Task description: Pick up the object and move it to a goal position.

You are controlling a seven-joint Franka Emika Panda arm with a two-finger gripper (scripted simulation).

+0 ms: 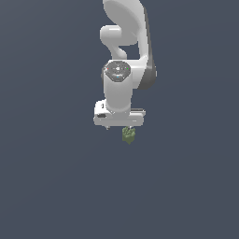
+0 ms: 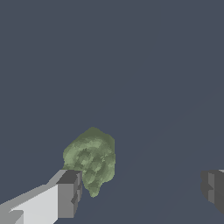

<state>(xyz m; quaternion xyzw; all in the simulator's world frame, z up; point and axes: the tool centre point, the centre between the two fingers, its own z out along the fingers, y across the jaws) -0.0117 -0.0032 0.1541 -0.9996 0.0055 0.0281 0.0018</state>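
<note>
Claw (image 2: pixel 140 192) spread wide, gripping nothing. Object (image 2: pixel 91 158) resting on the counter (image 2: pixel 131 65), just beside one finger (image 2: pixel 68 192), well apart from the other. Not yet grasped; closing, lifting and carrying to goal all left.

Object (image 2: pixel 91 159): matt, rough, bumpy olive-green. Hand (image 2: pixel 142 189): smooth white w/ matt grey fingertips (image 2: pixel 69 193).

White Panda arm (image 1: pixel 125 46) comes down from the top of the exterior view, wrist pointing straight at the floor. Gripper (image 1: pixel 119 125) hangs low over plain dark grey ground (image 1: pixel 46 186). Small lumpy olive-green object (image 1: pixel 129 135) pokes out just under it, a bit twd the exterior view's right. Can't tell if fingers are spread or closed from here.
</note>
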